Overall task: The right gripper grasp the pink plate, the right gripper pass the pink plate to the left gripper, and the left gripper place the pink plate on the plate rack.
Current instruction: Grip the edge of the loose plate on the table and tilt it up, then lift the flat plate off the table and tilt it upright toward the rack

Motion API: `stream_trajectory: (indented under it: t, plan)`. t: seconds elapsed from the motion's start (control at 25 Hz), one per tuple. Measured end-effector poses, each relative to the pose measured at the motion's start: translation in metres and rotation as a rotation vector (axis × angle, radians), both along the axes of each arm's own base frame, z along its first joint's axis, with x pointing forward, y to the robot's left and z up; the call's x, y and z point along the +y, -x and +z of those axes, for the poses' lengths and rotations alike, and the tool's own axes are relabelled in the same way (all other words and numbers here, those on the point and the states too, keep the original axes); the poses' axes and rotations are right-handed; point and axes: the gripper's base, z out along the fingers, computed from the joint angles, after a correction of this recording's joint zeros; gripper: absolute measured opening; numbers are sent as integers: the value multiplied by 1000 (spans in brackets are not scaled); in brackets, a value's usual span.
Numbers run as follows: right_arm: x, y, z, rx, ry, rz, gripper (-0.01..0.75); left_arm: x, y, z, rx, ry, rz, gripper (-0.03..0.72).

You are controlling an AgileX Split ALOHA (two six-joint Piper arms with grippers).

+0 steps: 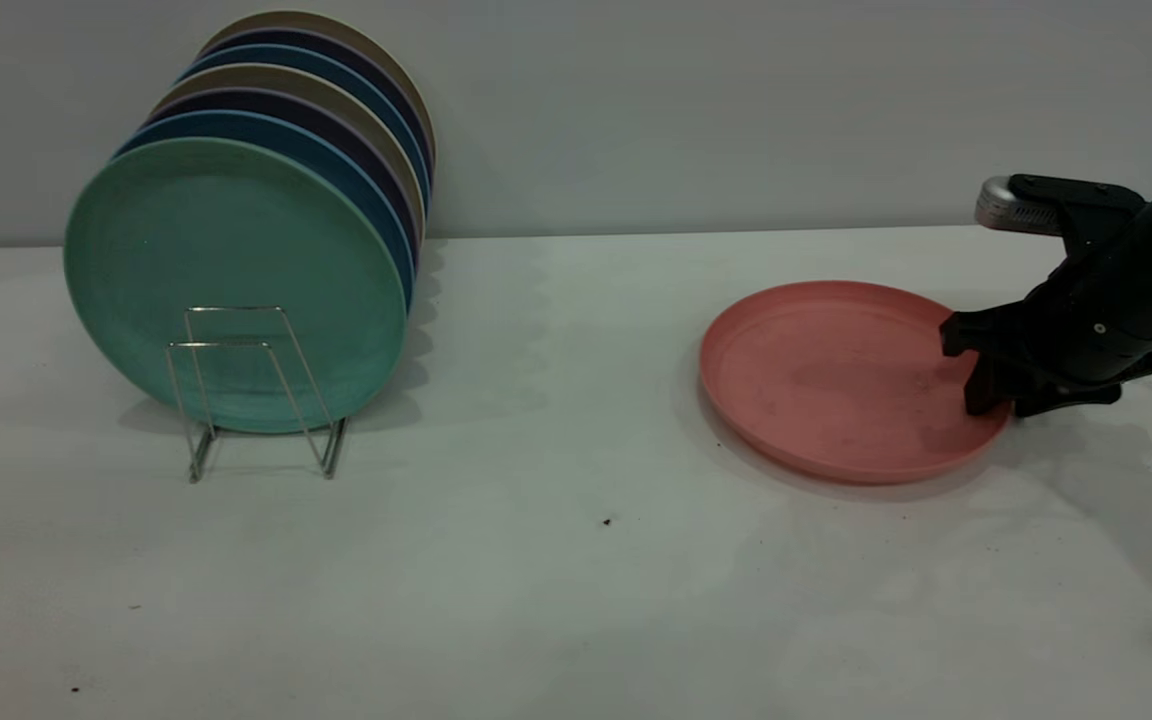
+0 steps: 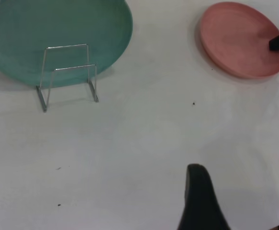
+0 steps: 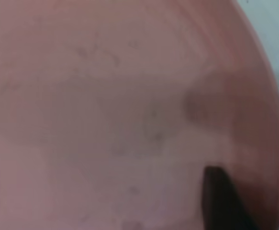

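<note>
Pink plate [image 1: 836, 375] — flat on counter [image 1: 556, 560], rim straddled by right end effector [image 1: 981, 385], parted, not yet clamped — for pickup.

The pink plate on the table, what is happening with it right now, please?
The right pincer is at the right edge of the pink plate, one finger over the inside and one outside the rim. The plate lies flat on the white table. The plate rack, with a green plate in front of several others, stands far to the left. Only a finger of the left pincer shows, away from the plate.
</note>
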Motion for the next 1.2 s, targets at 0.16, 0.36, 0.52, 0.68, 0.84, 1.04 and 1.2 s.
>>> stream_trajectory:
  t: [0.16,0.36,0.52,0.68,0.84,1.04,1.2]
  plan:
    - [2,-1,1,5,-34,-17,54,0,0,0,0,-1,0,497]
    - [10,0,15,18,-104,40,27,0,0,0,0,-1,0,497]
    - [19,3,46,6,-179,130,15,0,0,0,-1,-1,0,497]
    - [26,6,74,-20,-234,190,14,0,0,0,0,0,1,497]
    - [31,10,83,-2,-284,236,14,0,1,-1,11,-7,-3,497]
    - [39,18,84,63,-370,303,14,9,2,0,123,-116,29,454]
    - [47,26,87,104,-445,406,14,16,-2,-4,204,-171,75,438]
